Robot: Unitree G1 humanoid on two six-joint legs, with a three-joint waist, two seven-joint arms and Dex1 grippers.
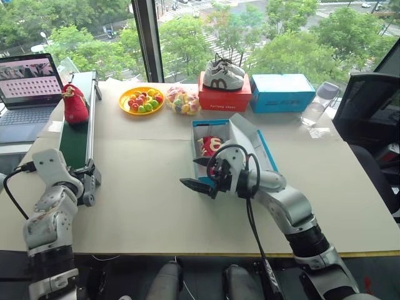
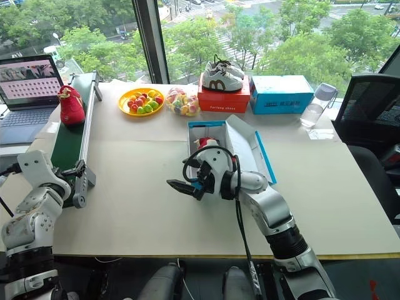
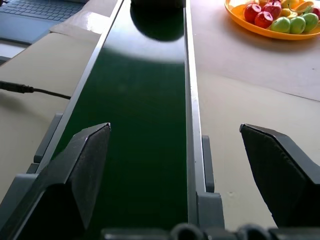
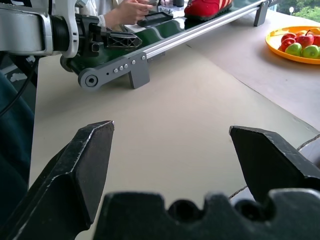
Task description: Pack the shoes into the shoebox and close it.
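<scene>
Blue shoebox [image 1: 262, 145] open mid-table, lid laid back to the right; one red shoe [image 1: 210, 145] inside. Second red shoe [image 1: 75, 104] on the green conveyor belt [image 1: 75, 140] at table's left. Right gripper [image 1: 199, 174] just in front of the box, jaws spread wide, empty. Left gripper [image 3: 187, 165] over the belt's near end, jaws also wide apart, holding nothing.

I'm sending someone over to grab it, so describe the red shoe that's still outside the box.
Find the green conveyor belt running along the table's left side, beside the laptop. The red shoe sits on the belt's far end, toward the window. Unlike the other red shoe, in the open blue shoebox, it lies unboxed.
</scene>
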